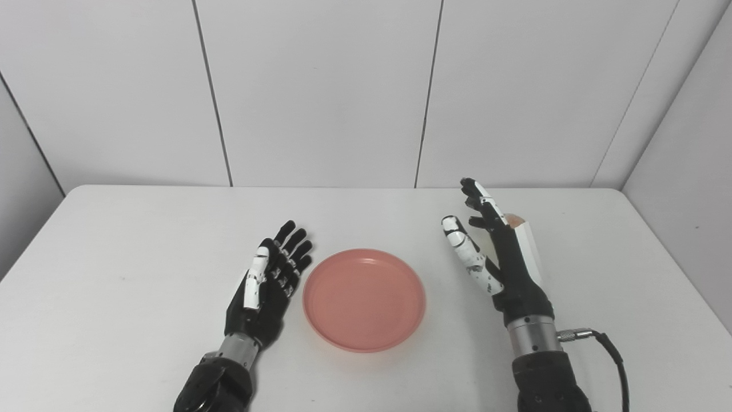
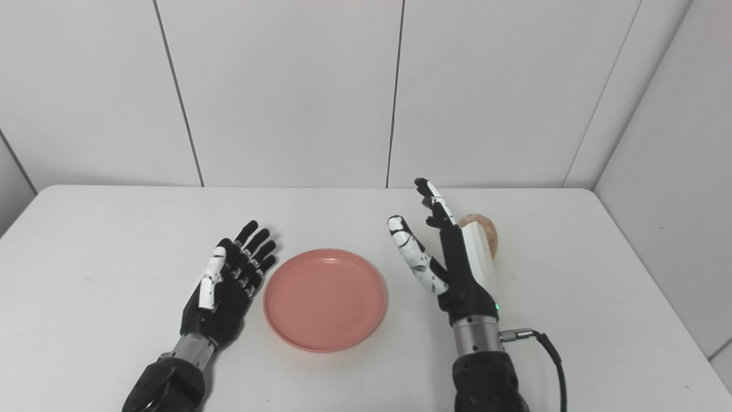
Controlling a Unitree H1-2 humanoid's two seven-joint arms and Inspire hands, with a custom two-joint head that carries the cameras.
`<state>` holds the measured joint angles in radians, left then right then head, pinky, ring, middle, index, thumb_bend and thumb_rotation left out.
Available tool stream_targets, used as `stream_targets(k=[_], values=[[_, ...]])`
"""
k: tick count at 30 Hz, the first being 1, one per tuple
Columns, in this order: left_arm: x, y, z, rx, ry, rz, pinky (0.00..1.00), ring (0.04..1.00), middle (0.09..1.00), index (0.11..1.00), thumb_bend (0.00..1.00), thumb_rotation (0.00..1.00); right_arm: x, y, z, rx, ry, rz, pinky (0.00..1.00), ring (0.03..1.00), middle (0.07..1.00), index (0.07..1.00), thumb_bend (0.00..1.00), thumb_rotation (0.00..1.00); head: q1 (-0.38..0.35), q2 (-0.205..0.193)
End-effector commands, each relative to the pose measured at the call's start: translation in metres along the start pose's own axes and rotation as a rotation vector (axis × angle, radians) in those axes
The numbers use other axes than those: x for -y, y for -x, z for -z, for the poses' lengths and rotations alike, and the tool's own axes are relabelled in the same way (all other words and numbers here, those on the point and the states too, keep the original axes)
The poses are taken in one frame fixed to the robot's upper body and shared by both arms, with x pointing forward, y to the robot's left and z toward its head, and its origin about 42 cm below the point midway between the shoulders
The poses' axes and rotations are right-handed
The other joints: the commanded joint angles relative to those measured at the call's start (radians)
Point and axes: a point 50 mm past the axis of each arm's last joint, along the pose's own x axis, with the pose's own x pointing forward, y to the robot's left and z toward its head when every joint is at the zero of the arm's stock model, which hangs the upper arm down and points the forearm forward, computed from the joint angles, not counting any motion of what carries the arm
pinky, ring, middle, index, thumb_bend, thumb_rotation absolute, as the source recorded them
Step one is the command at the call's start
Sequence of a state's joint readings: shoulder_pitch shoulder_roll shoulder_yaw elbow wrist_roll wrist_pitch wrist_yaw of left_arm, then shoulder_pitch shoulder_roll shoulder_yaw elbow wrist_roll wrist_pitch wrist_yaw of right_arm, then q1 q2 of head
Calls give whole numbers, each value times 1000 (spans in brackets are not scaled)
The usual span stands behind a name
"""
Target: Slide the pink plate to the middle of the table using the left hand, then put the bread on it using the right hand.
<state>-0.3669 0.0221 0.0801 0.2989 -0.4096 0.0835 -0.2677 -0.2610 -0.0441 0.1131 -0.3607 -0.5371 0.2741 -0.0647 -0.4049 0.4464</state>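
The pink plate (image 1: 364,298) lies flat near the middle of the white table (image 1: 126,257), empty. My left hand (image 1: 269,280) is open, palm up, just left of the plate's rim, apart from it or barely touching. My right hand (image 1: 497,252) is open, fingers pointing up and away, standing right of the plate. The bread (image 2: 486,232), a pale brown roll, lies on the table just behind and to the right of the right hand, mostly hidden by it in the left eye view (image 1: 514,219).
White wall panels (image 1: 320,91) stand behind the table's far edge. A wall (image 1: 680,160) closes the right side. A black cable (image 1: 615,357) runs from the right wrist.
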Motion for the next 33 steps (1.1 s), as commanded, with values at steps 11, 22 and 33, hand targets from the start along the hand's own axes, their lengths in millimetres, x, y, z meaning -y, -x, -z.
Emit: stream_targets(k=[11,22,33], values=[[-27,24,27,-104,23,-71,1000,965,962,951,314,1000,36,-25,-17,49,207,172,827,892,921,926,593,756,-21,-4],[-31,24,26,-102,32,-75,994,958,959,950,312,1000,50,-41,-11,-21,395,247,750,852,894,904,681,636,-36,-2],[-33,25,24,-100,44,-73,999,959,961,955,314,1000,55,-64,6,-155,499,247,794,897,927,946,800,632,-41,8]])
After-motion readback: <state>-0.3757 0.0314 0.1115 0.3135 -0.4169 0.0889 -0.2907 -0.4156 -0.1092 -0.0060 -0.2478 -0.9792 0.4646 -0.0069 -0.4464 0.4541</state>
